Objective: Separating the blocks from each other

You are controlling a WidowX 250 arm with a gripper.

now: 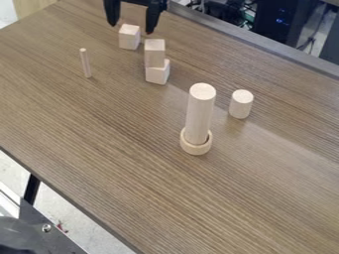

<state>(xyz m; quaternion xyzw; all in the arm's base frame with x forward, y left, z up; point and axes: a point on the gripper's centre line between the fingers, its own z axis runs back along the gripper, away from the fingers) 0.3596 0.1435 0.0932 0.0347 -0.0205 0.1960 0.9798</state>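
Brown tabletop (119,163) holds two stacked wooden blocks (155,53), another block (128,38) nearby; black gripper (131,27) hangs above, fingers apart.

**Wide way past the tall cylinder (200,111)**

Nearer the camera than the cylinder, a hand could cross the table (145,183) freely. Just right of it, a short peg (241,104) narrows passage. Beyond it to the left stand two stacked blocks (156,60), a single block (129,37) close by, and a thin stick (85,63).
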